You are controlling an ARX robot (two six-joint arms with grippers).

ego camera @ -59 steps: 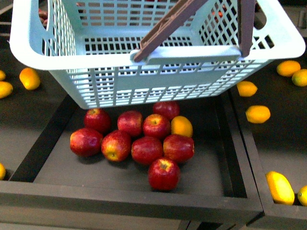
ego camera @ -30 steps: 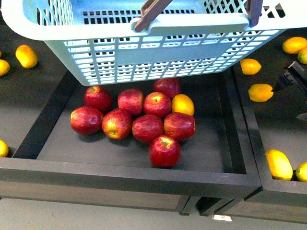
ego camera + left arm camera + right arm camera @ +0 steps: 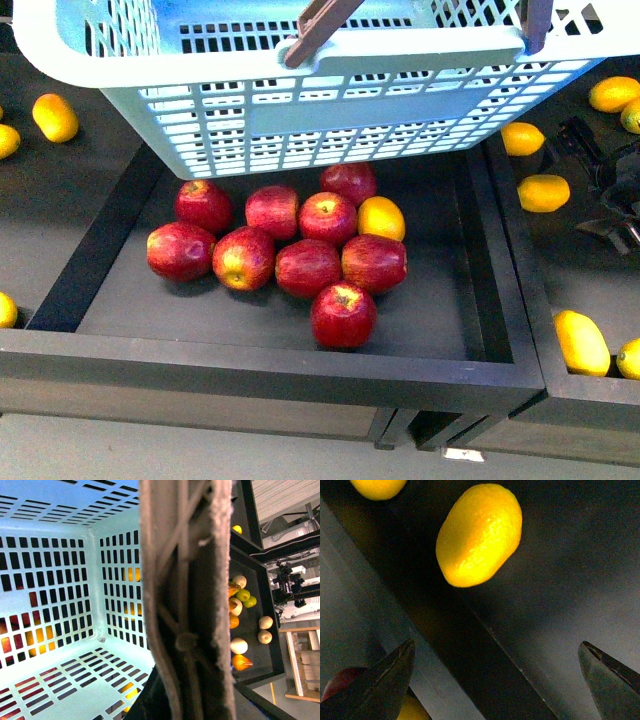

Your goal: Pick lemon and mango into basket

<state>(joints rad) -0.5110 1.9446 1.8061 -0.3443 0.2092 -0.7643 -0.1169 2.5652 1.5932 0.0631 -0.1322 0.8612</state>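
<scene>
The turquoise basket (image 3: 330, 100) hangs in the air over the back of the middle tray. My left gripper (image 3: 182, 700) is shut on its grey-brown handle (image 3: 185, 605), which fills the left wrist view; the basket's slotted floor (image 3: 60, 680) looks empty. A lemon (image 3: 544, 192) lies in the right tray, also seen in the right wrist view (image 3: 479, 535). My right gripper (image 3: 603, 190) is open and empty just right of it, its fingers (image 3: 385, 680) spread wide. A smooth yellow-orange fruit, seemingly the mango (image 3: 381, 218), lies among the apples.
Several red apples (image 3: 308, 266) lie in the dark middle tray (image 3: 300, 375). More lemons lie at the right (image 3: 523, 138), front right (image 3: 581, 342) and left (image 3: 55, 116). A raised divider (image 3: 515, 260) separates the middle and right trays. A far tray holds pale and orange fruits (image 3: 239, 645).
The basket has stayed about where it was. My right gripper has come into view from the right and moved in toward the lemon.
</scene>
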